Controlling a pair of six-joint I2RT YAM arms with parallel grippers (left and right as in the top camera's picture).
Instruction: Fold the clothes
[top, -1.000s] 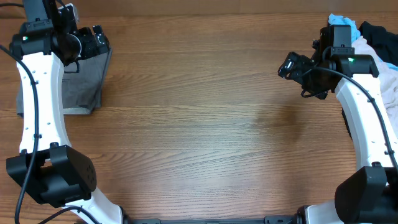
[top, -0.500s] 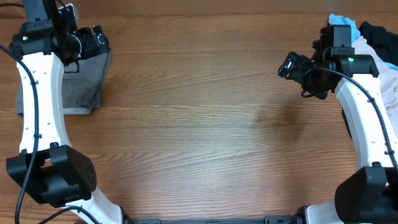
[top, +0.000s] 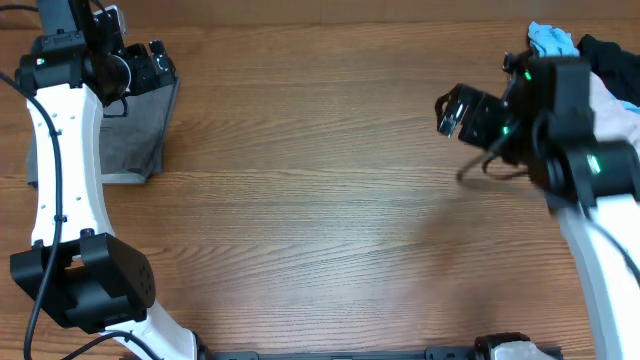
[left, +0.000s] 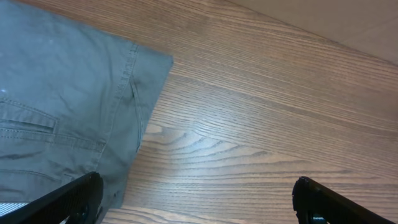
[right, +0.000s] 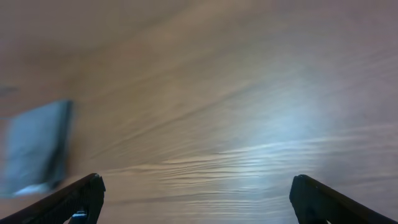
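Observation:
The clothes are a pair of grey shorts (top: 135, 135), lying folded in a compact rectangle at the table's far left, partly under my left arm. My left gripper (top: 158, 62) hovers open over their far right corner. In the left wrist view the shorts (left: 62, 93) fill the upper left, showing seams and a slit pocket, and bare wood lies between the open fingers (left: 81, 198). My right gripper (top: 452, 110) is open above bare table at the right, blurred. The right wrist view shows blurred wood and the shorts (right: 34, 146) far off at the left edge.
A heap of other garments sits at the back right corner: a light-blue cloth (top: 550, 38), a black garment (top: 605, 55) and a whitish-pink garment (top: 620, 110). My right arm stands just in front of this heap. The wooden table (top: 320, 200) spans the middle.
My right arm has swung, its gripper shifting slightly left and toward the camera, and it now shows blurred. The left arm and the shorts have not moved.

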